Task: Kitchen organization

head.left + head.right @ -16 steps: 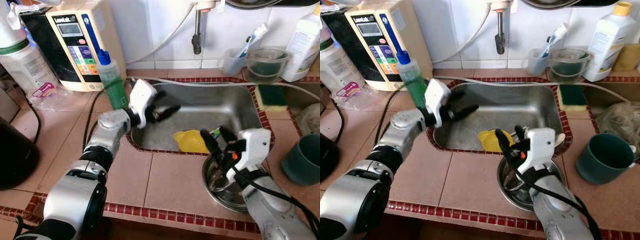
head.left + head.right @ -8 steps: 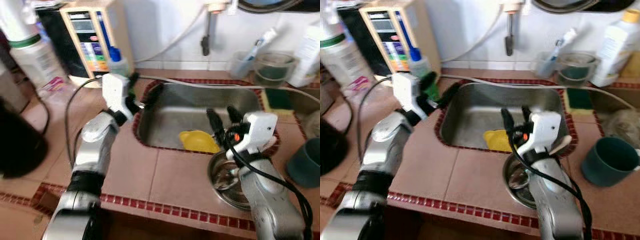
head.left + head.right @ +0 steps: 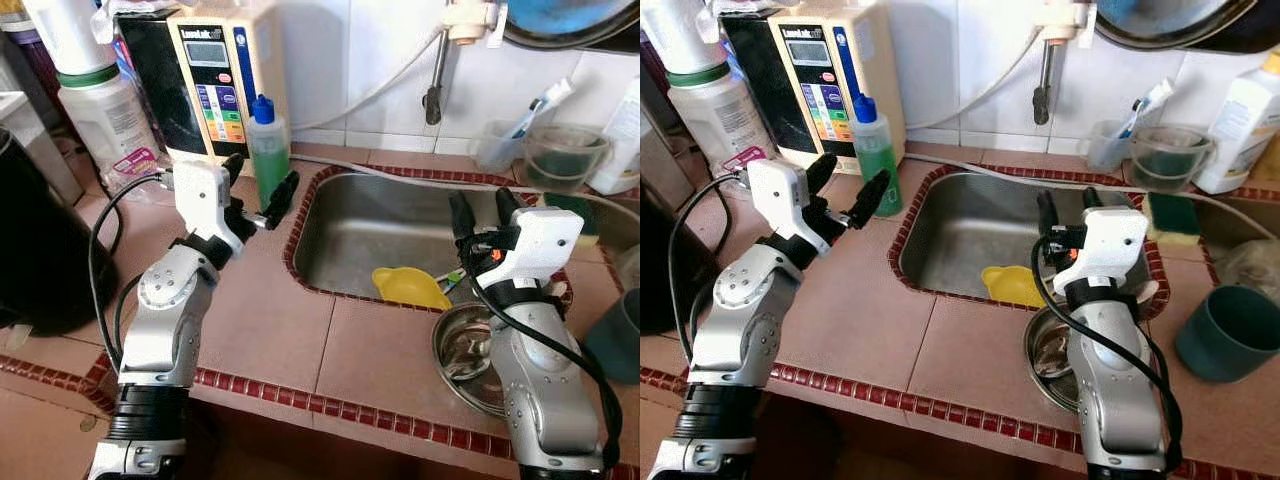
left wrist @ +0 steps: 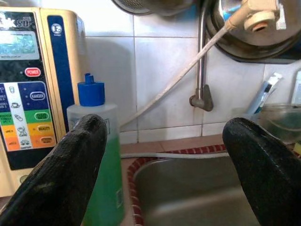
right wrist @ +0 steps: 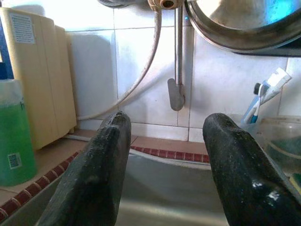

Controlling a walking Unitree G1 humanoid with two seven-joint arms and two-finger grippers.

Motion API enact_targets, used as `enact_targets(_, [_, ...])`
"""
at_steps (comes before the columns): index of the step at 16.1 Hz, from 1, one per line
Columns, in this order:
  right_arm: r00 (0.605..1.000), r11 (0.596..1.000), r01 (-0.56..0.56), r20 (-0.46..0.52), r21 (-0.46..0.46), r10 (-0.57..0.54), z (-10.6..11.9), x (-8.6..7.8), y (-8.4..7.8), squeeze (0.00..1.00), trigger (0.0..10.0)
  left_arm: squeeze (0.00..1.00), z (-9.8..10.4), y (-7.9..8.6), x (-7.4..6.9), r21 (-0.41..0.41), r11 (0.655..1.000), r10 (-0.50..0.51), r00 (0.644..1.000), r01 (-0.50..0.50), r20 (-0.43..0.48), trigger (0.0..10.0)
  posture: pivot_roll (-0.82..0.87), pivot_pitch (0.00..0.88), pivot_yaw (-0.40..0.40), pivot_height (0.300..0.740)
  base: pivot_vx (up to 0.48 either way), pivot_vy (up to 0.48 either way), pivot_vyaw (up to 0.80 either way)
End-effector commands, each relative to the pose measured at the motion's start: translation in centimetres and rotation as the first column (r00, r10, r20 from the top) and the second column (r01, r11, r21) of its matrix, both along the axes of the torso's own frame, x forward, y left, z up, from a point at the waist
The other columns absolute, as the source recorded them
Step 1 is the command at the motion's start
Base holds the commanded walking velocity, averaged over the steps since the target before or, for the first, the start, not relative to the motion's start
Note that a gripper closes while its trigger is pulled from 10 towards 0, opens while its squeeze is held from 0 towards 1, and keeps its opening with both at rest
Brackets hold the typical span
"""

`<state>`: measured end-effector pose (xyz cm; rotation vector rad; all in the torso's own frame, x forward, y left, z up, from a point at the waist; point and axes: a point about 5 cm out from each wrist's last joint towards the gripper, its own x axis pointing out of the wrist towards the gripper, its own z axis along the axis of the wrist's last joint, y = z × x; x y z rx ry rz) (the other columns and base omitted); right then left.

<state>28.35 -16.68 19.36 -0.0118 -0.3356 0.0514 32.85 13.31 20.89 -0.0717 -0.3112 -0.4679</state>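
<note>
tiled counter (image 3: pixel 290 330) around steel sink (image 3: pixel 400 235) (white wall tiles)

Tap (image 3: pixel 1042 95): on wall, ahead of right gripper (image 3: pixel 1068 207).
Ionizer (image 3: pixel 212 80): against wall, just beyond left gripper (image 3: pixel 258 183).

I see the soap bottle (image 3: pixel 268 150) standing upright on the tiled counter at the sink's (image 3: pixel 352 215) left rear corner, just in front of the cream water machine (image 3: pixel 213 70) — clear plastic, green liquid filling most of it, a blue cap on top and a small label low on its side. In the steel sink a yellow funnel-like piece (image 3: pixel 408 288) lies tilted against the near wall. A steel bowl (image 3: pixel 464 356) sits on the counter just in front of the sink's near right corner — round, shiny, with something dark inside I cannot make out. A dark green cup (image 3: pixel 1230 334) stands upright at the far right, apart from the bowl.
</note>
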Motion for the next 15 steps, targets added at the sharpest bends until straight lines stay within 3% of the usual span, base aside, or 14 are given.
enact_targets(1, [1.0, 1.0, -0.002, 0.012, -0.009, 0.002, 0.13, 0.15, 0.27, 0.0, 10.0, 0.0, 0.48, 0.02, -0.27, -0.011, 1.0, 0.003, 1.0, -0.003, 0.009, 10.0, -0.16, 0.0, 0.065, 0.74, 0.0, 0.0, 0.0])
enact_targets(3, [1.0, 1.0, -0.009, 0.01, -0.014, 0.009, -0.09, 0.21, 0.49, 0.0, 10.0, 0.0, 0.57, -0.12, -0.29, 0.028, 1.0, 0.004, 1.0, -0.005, 0.008, 10.0, -0.17, 0.0, 0.065, 0.74, 0.0, 0.0, 0.0])
enact_targets(8, [1.0, 1.0, -0.013, 0.012, -0.024, 0.013, -0.27, 0.21, 0.49, 0.0, 10.0, 0.0, 0.75, 0.14, -0.29, 0.031, 0.999, 0.011, 1.0, -0.011, -0.001, 10.0, -0.17, 0.0, 0.063, 0.74, 0.0, 0.0, 0.0])
enact_targets(10, [1.0, 1.0, -0.017, 0.008, -0.025, 0.017, -0.39, 0.26, 0.58, 0.0, 10.0, 0.0, 0.94, 0.15, -0.4, -0.005, 1.0, 0.007, 1.0, -0.007, 0.0, 10.0, -0.16, 0.0, 0.061, 0.74, 0.0, 0.0, 0.0])
enact_targets(13, [1.0, 0.999, -0.021, 0.007, -0.024, 0.021, -0.46, 0.36, 0.62, 0.0, 10.0, 0.0, 0.86, 0.28, -0.3, 0.027, 0.999, 0.031, 1.0, -0.031, -0.003, 10.0, -0.16, 0.0, 0.059, 0.74, 0.0, 0.0, 0.0])
enact_targets(15, [1.0, 0.999, -0.024, 0.007, -0.024, 0.024, -0.47, 0.4, 0.69, 0.0, 10.0, 0.0, 0.7, 0.25, -0.21, -0.018, 1.0, 0.007, 0.998, -0.008, -0.056, 10.0, -0.16, 0.0, 0.059, 0.74, 0.0, 0.0, 0.0])
